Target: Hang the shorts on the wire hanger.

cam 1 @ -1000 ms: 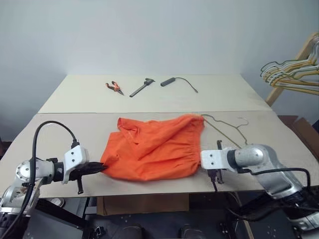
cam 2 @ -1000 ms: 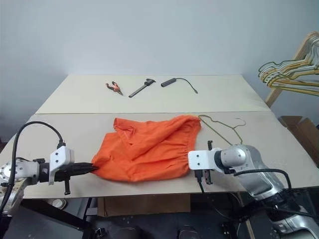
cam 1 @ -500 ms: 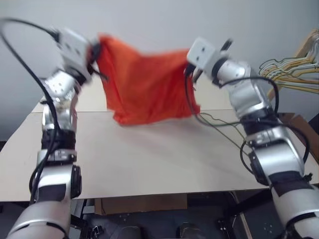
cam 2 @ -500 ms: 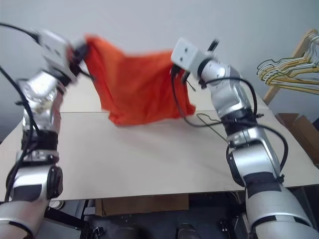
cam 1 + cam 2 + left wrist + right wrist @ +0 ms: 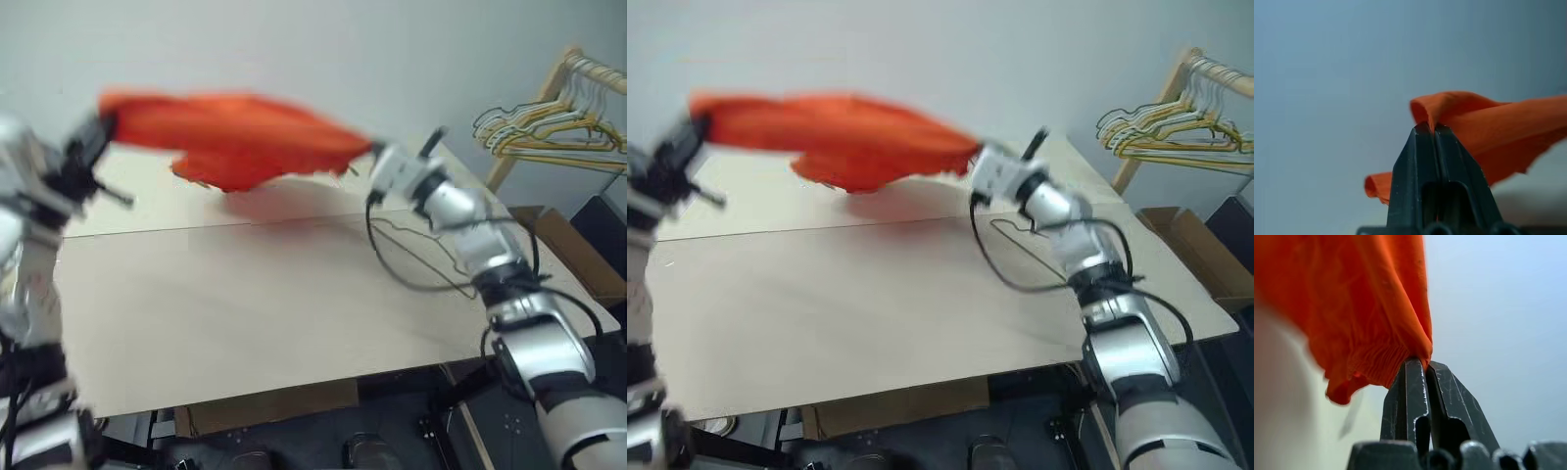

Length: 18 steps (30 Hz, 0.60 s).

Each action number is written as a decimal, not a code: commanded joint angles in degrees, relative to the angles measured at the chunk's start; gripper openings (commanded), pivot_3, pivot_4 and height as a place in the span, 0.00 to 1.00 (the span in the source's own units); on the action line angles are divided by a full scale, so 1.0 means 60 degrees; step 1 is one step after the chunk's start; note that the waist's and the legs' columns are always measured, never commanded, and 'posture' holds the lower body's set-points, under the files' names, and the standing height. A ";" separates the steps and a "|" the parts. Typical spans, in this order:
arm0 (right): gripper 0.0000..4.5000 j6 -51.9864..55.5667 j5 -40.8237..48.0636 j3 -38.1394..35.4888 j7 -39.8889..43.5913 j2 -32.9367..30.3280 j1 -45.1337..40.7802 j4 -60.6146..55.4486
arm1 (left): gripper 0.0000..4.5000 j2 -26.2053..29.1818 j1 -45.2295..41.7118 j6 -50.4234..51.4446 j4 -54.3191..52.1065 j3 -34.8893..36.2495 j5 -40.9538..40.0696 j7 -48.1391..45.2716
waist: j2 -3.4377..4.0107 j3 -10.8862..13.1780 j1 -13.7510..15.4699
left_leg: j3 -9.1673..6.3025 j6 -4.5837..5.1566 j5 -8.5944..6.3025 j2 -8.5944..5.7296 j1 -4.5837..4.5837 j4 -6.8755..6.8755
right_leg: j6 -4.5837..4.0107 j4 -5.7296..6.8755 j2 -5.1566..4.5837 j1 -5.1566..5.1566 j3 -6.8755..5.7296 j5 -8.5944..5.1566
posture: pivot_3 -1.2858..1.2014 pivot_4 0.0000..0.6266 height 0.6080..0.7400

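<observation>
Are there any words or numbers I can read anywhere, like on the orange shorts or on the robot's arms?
No text to quote: none can be read.
The shorts: plain orange, no label or print showing.
The left end effector and right end effector, both shut on the shorts: bare black fingers, no markings.
The table: blank.

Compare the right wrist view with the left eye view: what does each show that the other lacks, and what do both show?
Right wrist view alone: up close, the right gripper pinches the gathered waistband between its closed fingers.

Left eye view alone: the table, the bunched hangers on a wooden rack at the right, the wire hanger lying on the table, and the left gripper holding the other end.

Both: the shorts, lifted off the table.
</observation>
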 commanded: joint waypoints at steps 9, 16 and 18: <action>0.00 -0.1334 0.0558 0.0844 0.3958 -0.1864 0.2320 -0.3103 | 0.01 0.1320 0.5582 -0.0488 -0.1722 -0.1285 0.1753 -0.3428 | 0.0013 0.0013 0.0453 | 0.0014 0.0010 0.0015 0.0033 0.0167 -0.0025 | -0.0054 0.0017 0.0031 0.0129 0.0002 -0.0025 | 0.56 0.00 1.00; 0.00 -0.1674 0.1177 0.0818 0.5386 -0.2553 0.2918 -0.3901 | 0.01 0.1103 0.6309 -0.0801 -0.2372 -0.1190 0.1687 -0.3650 | 0.0008 0.0012 0.0639 | 0.0023 0.0013 0.0012 0.0040 0.0206 -0.0025 | -0.0060 0.0013 0.0015 0.0164 0.0000 -0.0038 | 0.56 0.00 1.00; 0.00 -0.1712 0.1106 0.0777 0.5350 -0.2454 0.2967 -0.3816 | 0.01 0.1208 0.6528 -0.0876 -0.2418 -0.1135 0.1723 -0.3838 | 0.0009 0.0012 0.0616 | 0.0032 0.0017 0.0009 0.0039 0.0212 -0.0030 | -0.0069 0.0015 0.0015 0.0163 0.0004 -0.0050 | 0.56 0.00 1.00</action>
